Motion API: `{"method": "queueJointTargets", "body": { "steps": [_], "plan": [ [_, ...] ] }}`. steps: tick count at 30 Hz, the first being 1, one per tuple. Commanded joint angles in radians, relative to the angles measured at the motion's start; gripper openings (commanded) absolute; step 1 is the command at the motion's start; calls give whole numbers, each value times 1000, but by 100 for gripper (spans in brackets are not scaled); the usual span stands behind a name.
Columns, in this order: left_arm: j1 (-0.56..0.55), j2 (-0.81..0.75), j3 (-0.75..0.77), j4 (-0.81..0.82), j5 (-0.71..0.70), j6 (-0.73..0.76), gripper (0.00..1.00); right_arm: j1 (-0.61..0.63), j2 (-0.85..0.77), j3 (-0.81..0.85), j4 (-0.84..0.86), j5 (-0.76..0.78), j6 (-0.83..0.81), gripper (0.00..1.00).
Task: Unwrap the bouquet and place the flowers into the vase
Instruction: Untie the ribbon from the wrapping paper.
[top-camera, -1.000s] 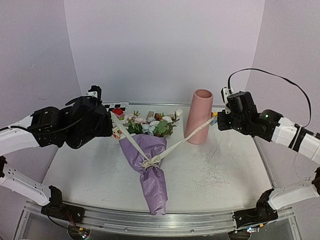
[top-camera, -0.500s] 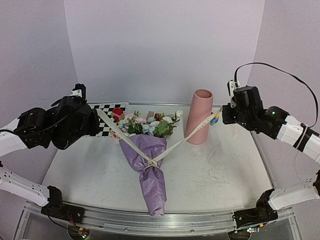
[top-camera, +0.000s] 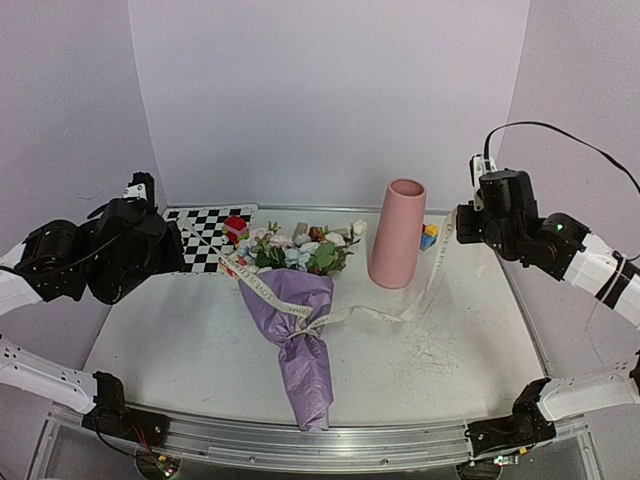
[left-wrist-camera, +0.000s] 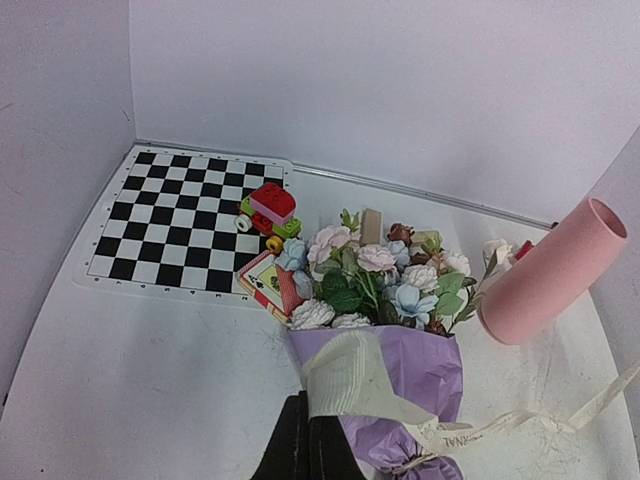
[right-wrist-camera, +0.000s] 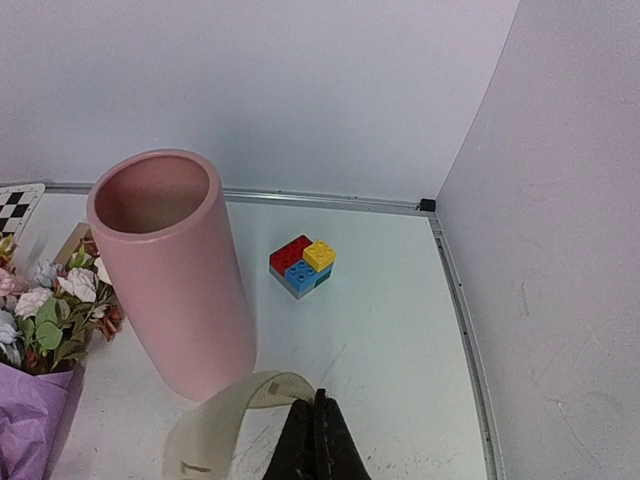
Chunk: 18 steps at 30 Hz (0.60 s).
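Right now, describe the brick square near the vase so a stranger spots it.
Find the tall pink vase. Behind it, toward the right wall, lies the brick square: flat, red, yellow and blue, unlike the wheeled brick toy on the checkerboard.

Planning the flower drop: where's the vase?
Top view: the vase stands upright right of centre, just right of the bouquet, toy blocks behind its right side.

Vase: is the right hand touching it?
Apart. The right wrist view shows the right hand, shut on the ribbon, clear of the vase, with a plain gap between them.
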Motion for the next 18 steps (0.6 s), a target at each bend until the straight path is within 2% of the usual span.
{"method": "queueJointTargets", "body": {
  "steps": [1, 8, 14, 18],
  "plan": [
    [5, -21, -12, -24, -28, -31, 0, -5, -30, 9, -1, 40, 18, 0],
    [3, -39, -8, -33, -44, -47, 0, -5, -40, 1, -2, 28, 27, 1],
    [4, -122, -21, -50, -98, -120, 0, -5, -40, -9, -3, 7, 26, 0],
    [3, -171, -43, -50, -110, -152, 11, -5, -43, -18, -1, -10, 28, 3]
  ]
}}
